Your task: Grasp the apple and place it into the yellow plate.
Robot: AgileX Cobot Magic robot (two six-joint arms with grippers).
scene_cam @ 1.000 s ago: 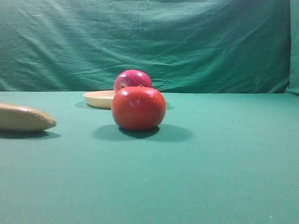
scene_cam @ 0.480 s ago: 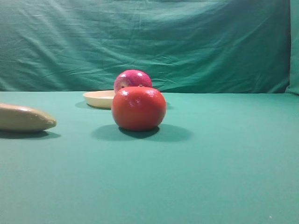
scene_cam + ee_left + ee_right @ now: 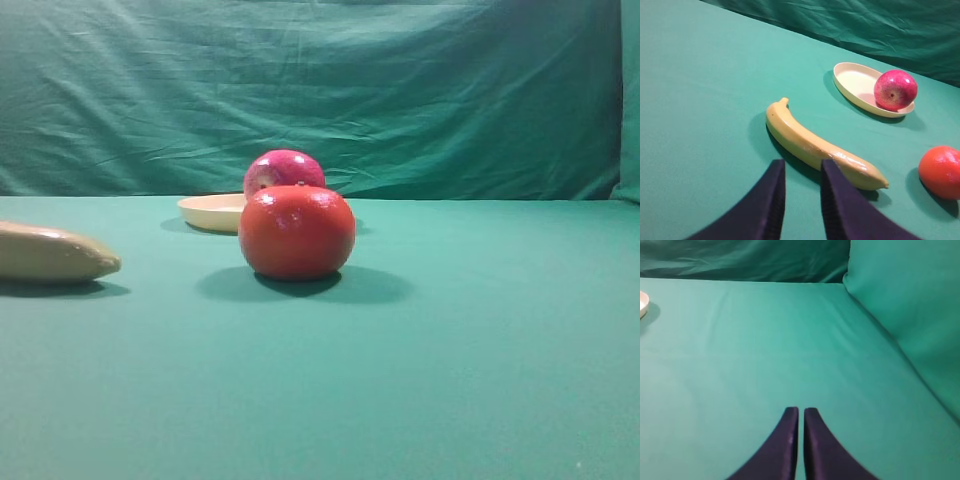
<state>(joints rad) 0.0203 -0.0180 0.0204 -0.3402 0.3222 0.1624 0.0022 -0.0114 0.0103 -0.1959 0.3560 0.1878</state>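
Since the apple (image 3: 895,90) already sits at the plate's 3 o'clock edge inside the yellow plate (image 3: 852,82), a bump could roll it out; the left gripper (image 3: 802,197) is spread a little, empty; the right gripper (image 3: 801,432) is pressed together, holding nothing, far from both.

A banana (image 3: 820,147) and an orange-red fruit (image 3: 297,231) lie on green cloth (image 3: 450,380).

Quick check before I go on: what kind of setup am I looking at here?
Probably a staged lab or test tabletop, not a kitchen: green cloth covers the table and hangs as a backdrop, with only an apple in a yellow plate, a banana and an orange-red fruit laid out.
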